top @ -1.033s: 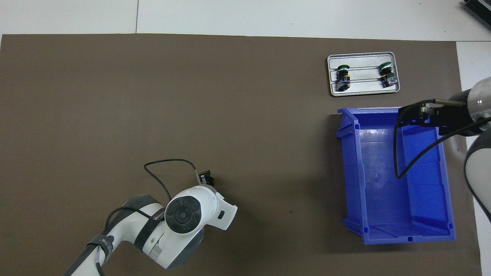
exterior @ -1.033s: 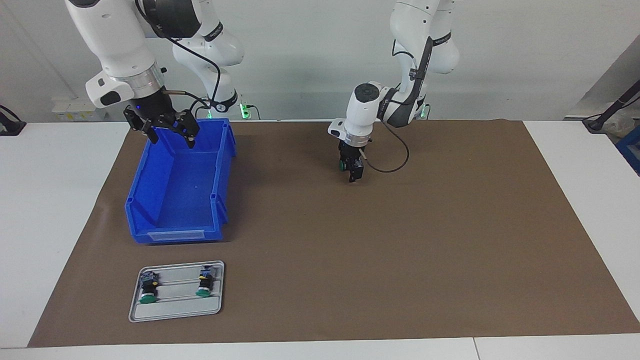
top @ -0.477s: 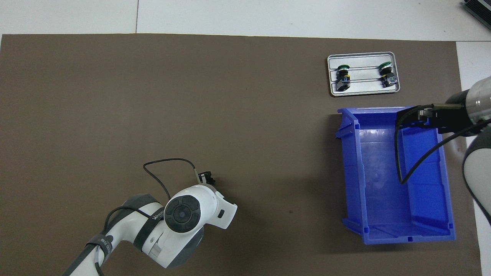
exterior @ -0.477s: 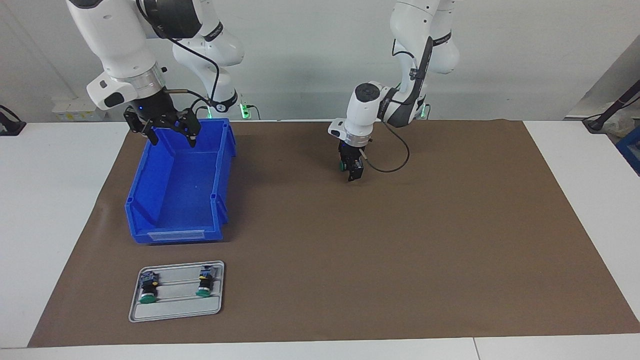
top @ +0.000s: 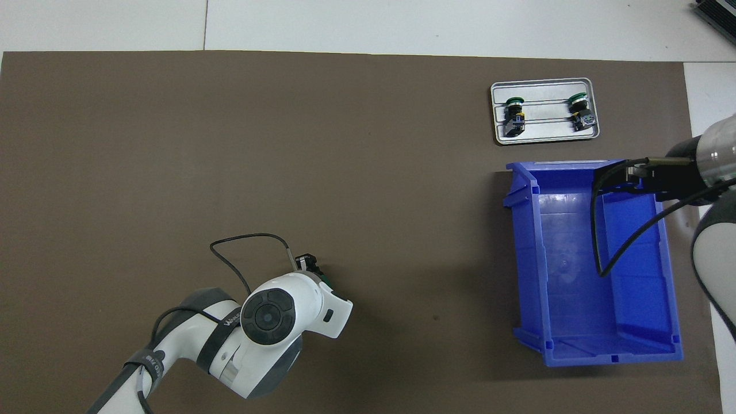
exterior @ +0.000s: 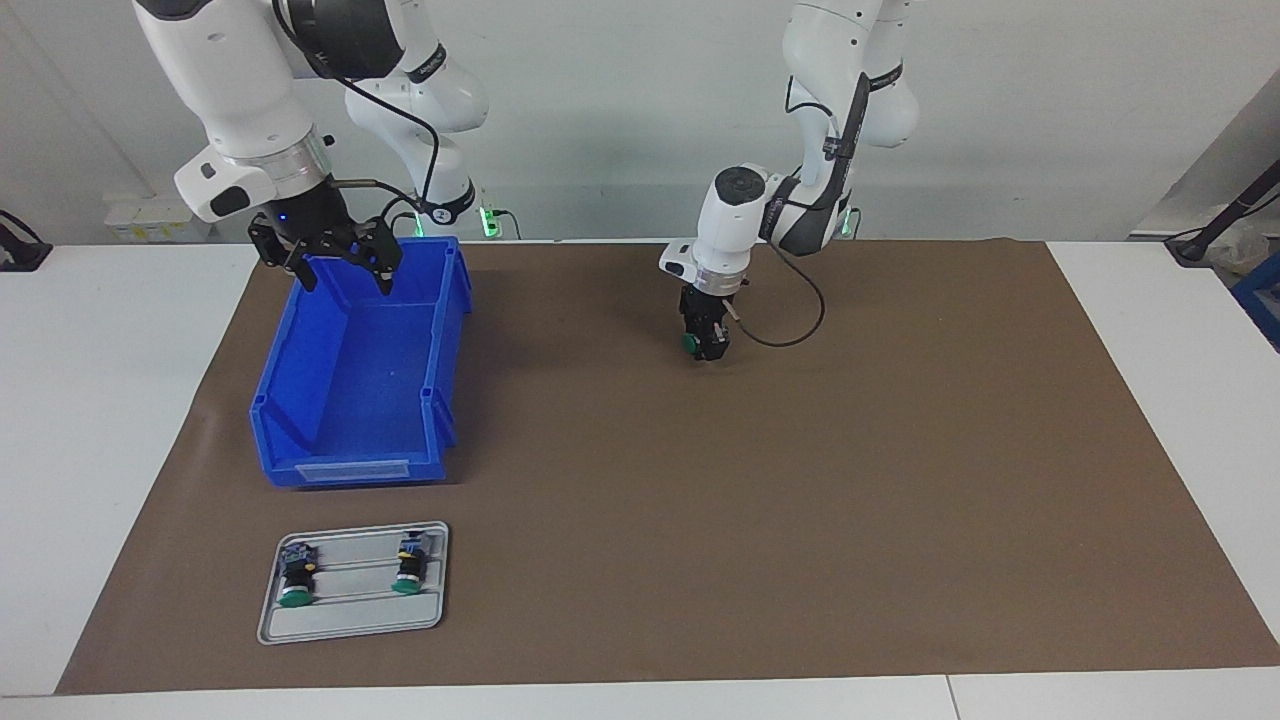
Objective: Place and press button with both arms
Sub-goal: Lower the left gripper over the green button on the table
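One button shows its green cap beside the tip of my left gripper, which points straight down, low over the brown mat near the table's middle. In the overhead view the white wrist hides most of the left gripper, and only a sliver of the button's green peeks out. Whether the button is clamped or only lies against the gripper I cannot tell. My right gripper hangs open and empty over the blue bin. It also shows in the overhead view.
A grey tray lies on the mat, farther from the robots than the bin, holding two more buttons. The bin has nothing in it. A black cable loops from the left wrist.
The left gripper has shifted slightly toward the left arm's end of the table, and the green cap now sits lower beside its tip. The right gripper has barely moved over the bin.
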